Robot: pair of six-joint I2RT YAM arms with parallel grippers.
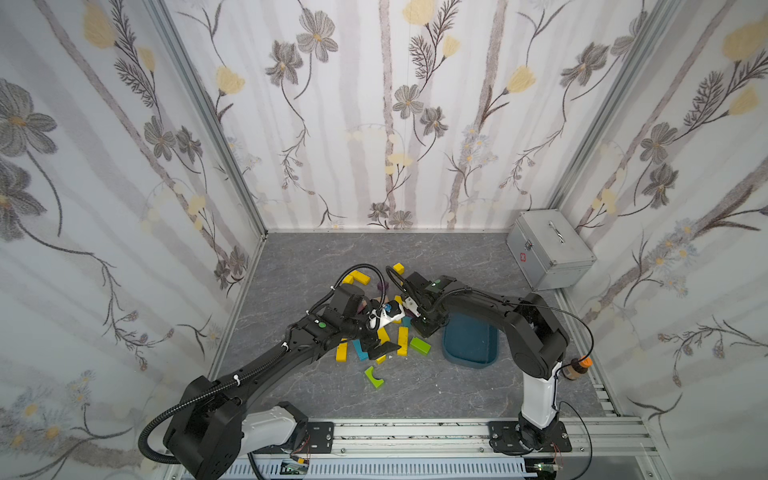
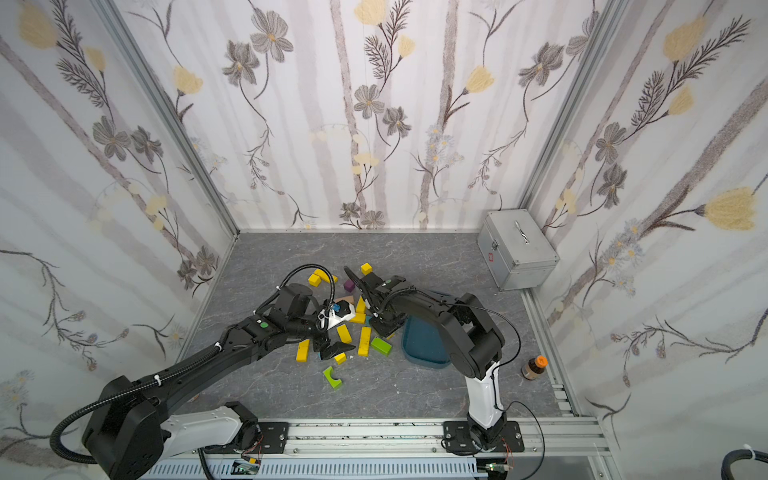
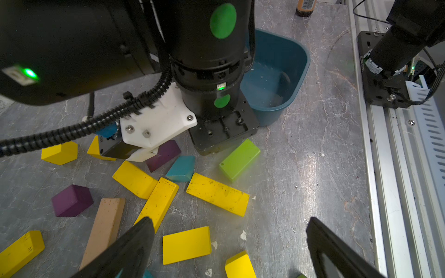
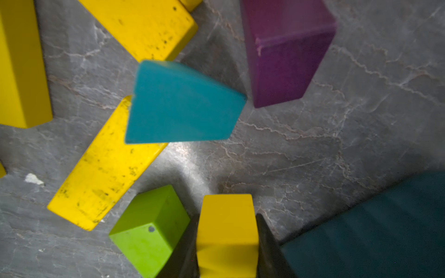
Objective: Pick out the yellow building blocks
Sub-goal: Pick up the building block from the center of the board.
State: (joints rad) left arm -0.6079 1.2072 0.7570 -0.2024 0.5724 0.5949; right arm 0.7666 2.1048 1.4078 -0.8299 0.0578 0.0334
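Yellow block (image 4: 227,216) gripped by right claw (image 4: 227,250), lower centre | left claw (image 3: 228,228) released | bin (image 3: 306,56) looks empty, many yellow blocks (image 3: 218,193) left

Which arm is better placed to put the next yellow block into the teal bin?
Right. The right gripper is shut on a yellow block beside the teal bin; the left gripper hangs open, empty.

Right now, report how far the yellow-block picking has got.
Done: nothing; the dark teal plastic tub shows no blocks. In hand: the right gripper is shut on a small yellow block; the left gripper hangs open. Left: many yellow bars and cubes on the grey table.
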